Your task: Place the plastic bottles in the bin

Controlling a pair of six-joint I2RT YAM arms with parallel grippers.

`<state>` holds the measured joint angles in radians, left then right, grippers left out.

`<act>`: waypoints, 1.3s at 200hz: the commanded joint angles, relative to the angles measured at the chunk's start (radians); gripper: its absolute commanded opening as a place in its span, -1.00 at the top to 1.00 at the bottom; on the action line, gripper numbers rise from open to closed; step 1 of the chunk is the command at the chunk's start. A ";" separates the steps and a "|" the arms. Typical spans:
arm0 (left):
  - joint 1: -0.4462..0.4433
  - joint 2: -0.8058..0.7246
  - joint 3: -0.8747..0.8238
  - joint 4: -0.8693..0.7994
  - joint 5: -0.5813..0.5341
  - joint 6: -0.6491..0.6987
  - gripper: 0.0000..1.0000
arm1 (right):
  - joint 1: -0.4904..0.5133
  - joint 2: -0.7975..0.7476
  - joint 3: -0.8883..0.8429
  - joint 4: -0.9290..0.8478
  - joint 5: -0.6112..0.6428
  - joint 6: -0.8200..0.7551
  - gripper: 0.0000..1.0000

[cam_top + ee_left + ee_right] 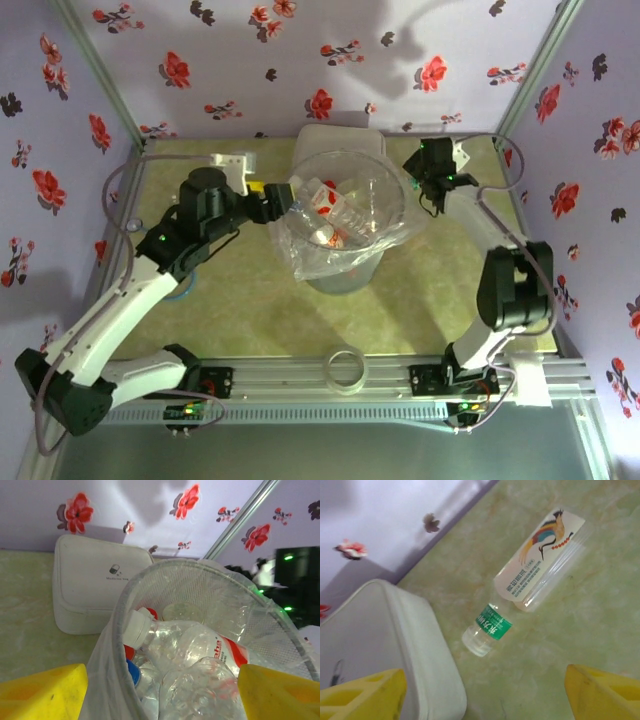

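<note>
Both claws stand wide, with nothing between their fingers. The left claw hangs at the left rim of the bin, and its two yellow fingers frame the opening from above. Inside the bin the plastic bottles lie pressed together. I count four caps (one white, two red, one blue), but the exact number of bottles I cannot tell. The top one lies on its side and has a red and white label and the white cap.

The right claw is at the back right of the desk. Under it one more bottle lies on its side on the desk, outside the bin, near the one white box. This bottle has a green band at the neck. One small clear ring rests at the near edge.
</note>
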<state>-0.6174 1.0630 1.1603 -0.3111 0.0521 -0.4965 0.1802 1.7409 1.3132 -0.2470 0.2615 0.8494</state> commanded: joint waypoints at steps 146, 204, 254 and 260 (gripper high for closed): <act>0.071 -0.169 -0.080 -0.103 -0.077 -0.010 -0.70 | -0.045 0.384 0.173 0.084 -0.131 0.144 -0.24; 0.074 -0.176 -0.070 -0.114 -0.078 -0.004 -0.70 | -0.064 0.192 0.045 0.086 -0.109 0.012 0.28; 0.074 -0.131 -0.015 -0.105 -0.060 0.020 -0.70 | -0.067 -0.115 -0.065 0.006 -0.053 -0.221 0.46; 0.074 -0.120 -0.004 -0.103 -0.053 0.026 -0.70 | -0.067 -0.149 -0.074 -0.010 -0.042 -0.237 0.47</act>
<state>-0.5510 0.9134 1.0943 -0.4236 -0.0078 -0.4961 0.1173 1.7405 1.2789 -0.1913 0.1520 0.7570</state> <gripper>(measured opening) 0.851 0.330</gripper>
